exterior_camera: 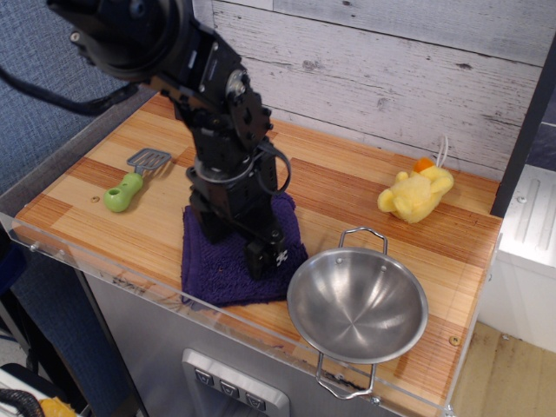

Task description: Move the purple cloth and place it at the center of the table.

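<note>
A black end effector (pixel 246 246) presses down onto the purple cloth (pixel 228 261) at the counter's (pixel 87 208) front edge, beside a steel bowl (pixel 357 304). It is not gripping. The gripper is open on the cloth; next, lift away and leave the cloth where it lies.

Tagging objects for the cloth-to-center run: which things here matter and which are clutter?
Job:
purple cloth
table
gripper, down on the cloth

Clutter:
steel bowl
yellow plush duck
green-handled spatula
</note>
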{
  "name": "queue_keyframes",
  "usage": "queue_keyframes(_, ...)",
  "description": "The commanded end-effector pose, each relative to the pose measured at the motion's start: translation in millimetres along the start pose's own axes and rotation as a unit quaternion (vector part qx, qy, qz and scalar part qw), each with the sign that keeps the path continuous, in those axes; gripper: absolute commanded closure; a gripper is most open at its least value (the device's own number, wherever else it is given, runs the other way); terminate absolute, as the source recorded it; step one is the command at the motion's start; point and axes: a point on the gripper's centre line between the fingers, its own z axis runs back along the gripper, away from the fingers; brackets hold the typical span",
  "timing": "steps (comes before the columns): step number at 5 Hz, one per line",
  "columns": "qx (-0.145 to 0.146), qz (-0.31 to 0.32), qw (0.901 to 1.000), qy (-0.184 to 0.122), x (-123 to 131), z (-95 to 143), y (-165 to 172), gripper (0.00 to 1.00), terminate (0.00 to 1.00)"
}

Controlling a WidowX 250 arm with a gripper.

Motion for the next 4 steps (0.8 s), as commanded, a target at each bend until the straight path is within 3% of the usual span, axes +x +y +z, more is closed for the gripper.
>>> queue_keyframes(1,0.010,0.017,0.9968,-0.077,18,51,16,0.00,0.00)
queue_keyframes(2,0.028,0.023,0.9917,-0.123,30,85,20,0.00,0.00)
queue_keyframes(3,0.027,0.036,0.9849,-0.167,38,120,24,0.00,0.00)
queue_keyframes(4,0.037,0.045,0.9804,-0.188,39,144,26,0.00,0.00)
